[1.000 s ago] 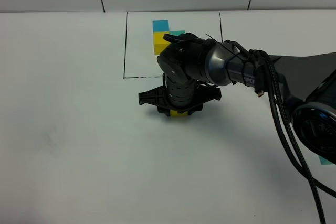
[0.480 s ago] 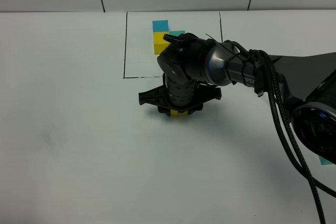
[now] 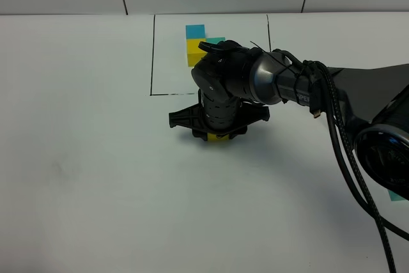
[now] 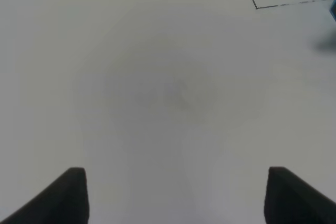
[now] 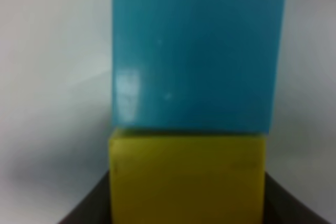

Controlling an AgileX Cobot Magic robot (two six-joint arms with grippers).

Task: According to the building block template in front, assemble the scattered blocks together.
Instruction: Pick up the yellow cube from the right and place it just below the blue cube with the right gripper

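**Inspector A:** What has changed since a second ago?

**Inspector B:** Nothing we can find. The right claw (image 3: pixel 216 133) stays clenched on the yellow block (image 3: pixel 217 137), low on the table (image 3: pixel 77 177), just in front of the template (image 3: pixel 193 52).

**Inspector A:** Meaning?

**Inspector B:** We judge it a settling pause. In the right wrist view the yellow block sits flush against the blue block (image 5: pixel 197 51), matching the template's pair. The left claw (image 4: pixel 176 195) hangs released over bare table.

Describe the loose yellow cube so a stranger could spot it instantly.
On the white table, find the black-lined rectangle at the far edge. Just outside its near line, the right gripper grips a yellow cube. Unlike the yellow cube inside the rectangle, it lies outside the line, touching a blue cube.
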